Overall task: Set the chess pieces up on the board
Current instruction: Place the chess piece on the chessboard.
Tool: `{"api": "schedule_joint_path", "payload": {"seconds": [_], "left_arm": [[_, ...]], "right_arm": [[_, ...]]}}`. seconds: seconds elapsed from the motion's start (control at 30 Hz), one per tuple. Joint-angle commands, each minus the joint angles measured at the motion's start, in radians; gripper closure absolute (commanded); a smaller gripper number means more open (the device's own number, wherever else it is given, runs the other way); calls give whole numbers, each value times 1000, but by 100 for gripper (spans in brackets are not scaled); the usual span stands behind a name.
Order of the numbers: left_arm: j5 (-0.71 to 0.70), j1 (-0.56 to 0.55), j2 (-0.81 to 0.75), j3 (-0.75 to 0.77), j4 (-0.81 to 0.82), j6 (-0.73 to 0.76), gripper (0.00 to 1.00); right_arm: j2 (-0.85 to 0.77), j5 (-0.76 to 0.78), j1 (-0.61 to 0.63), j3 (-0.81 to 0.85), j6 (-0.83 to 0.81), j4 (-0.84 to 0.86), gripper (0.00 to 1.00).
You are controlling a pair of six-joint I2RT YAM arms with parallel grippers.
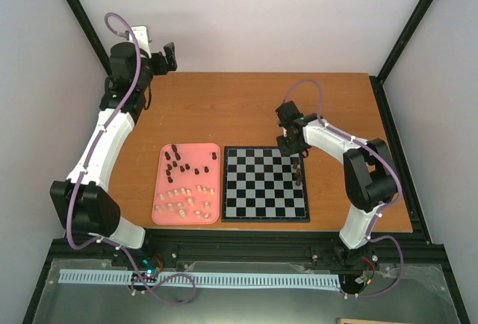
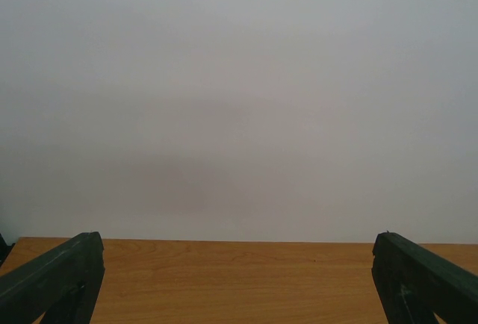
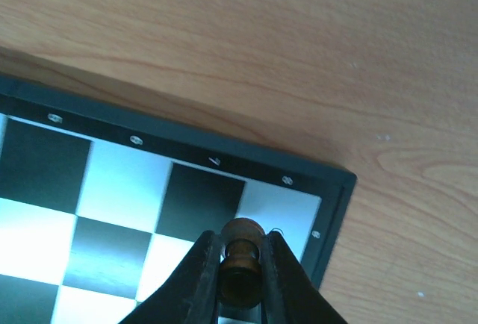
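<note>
The board (image 1: 265,184) lies flat at the table's middle right, and I see a few brown pieces standing along its right edge. The other chess pieces sit loose in a pink tray (image 1: 215,152) left of it: dark ones (image 1: 179,163) at the far end, cream ones (image 1: 183,198) nearer. My right gripper (image 1: 297,166) hangs over the board's far right corner (image 3: 328,189), shut on a dark brown piece (image 3: 243,268) that stands upright between the fingers (image 3: 196,279). At the far left, my left gripper (image 1: 168,55) is raised with its fingers (image 2: 56,275) wide open and nothing between them.
The left wrist view holds only bare wooden table (image 2: 239,279) and a pale wall (image 2: 239,100). Black frame posts (image 1: 407,29) stand at the table's back corners. Bare wood (image 1: 246,107) stretches behind the tray and board.
</note>
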Motion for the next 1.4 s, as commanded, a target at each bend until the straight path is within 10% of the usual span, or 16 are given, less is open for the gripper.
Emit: {"api": "schedule_joint_path", "payload": {"seconds": [0.0,1.0,1.37], "left_arm": [[3,-2,14,34,30,5,0],[3,-3,18,36,26,3,0],[3,-3,16,36,24,3,0]], "right_arm": [[-60,4,-31,-41,24,20,92],[18,-43,-80,-81,6,88,91],[-42,-55,-80,-116,3,83,75]]}}
